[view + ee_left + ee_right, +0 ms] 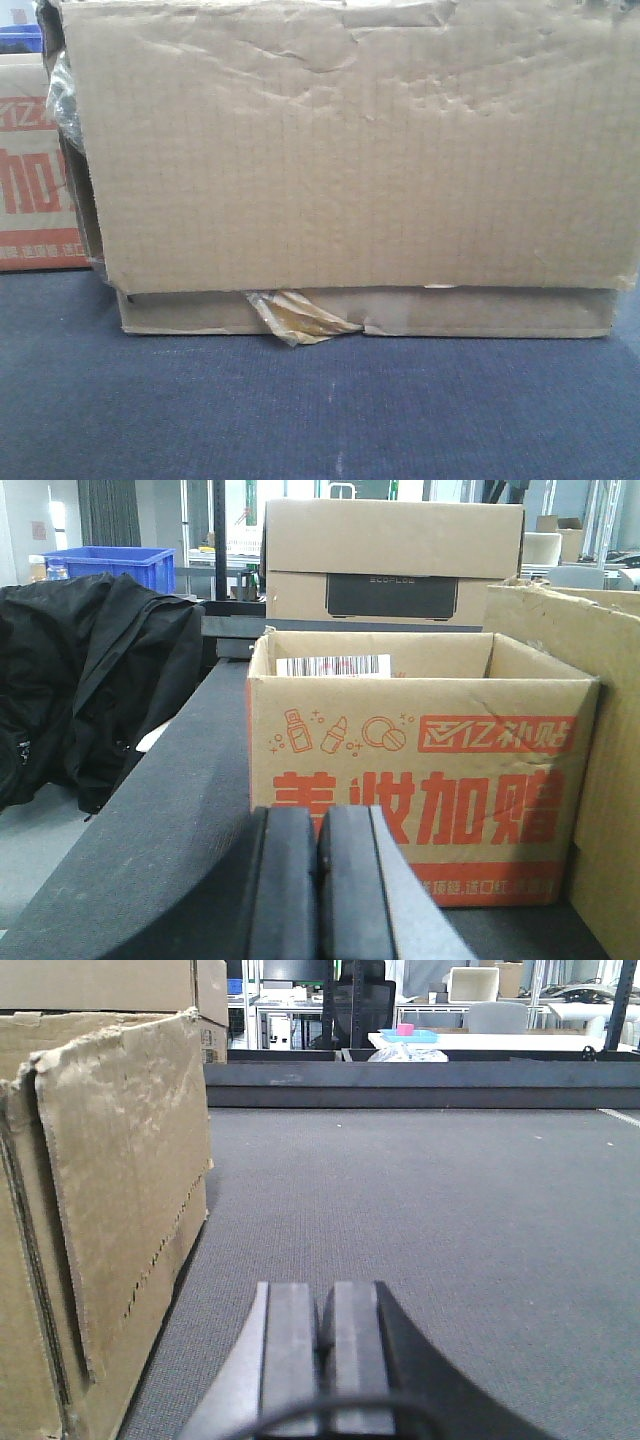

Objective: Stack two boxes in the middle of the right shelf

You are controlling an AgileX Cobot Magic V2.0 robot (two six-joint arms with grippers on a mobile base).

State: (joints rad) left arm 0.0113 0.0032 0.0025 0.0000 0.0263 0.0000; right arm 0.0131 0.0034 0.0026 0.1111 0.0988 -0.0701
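big box (350,150) sits on the worktop (300,410), not on a shelf yet. left hand (318,880) and right hand (325,1350) are each closed, empty.

Supporting surface: table top (320,420), dark grey-blue, with a fine woven texture. A big brown box (480,312) stands directly on it, with torn yellowish tape (300,318) hanging at its front lower edge and touching the top. A large creased flap of this box (350,150) hangs down outside it. An open red-printed carton (420,780) stands directly on the top just beside this box. A black garment (80,680) lies at the table's left edge.
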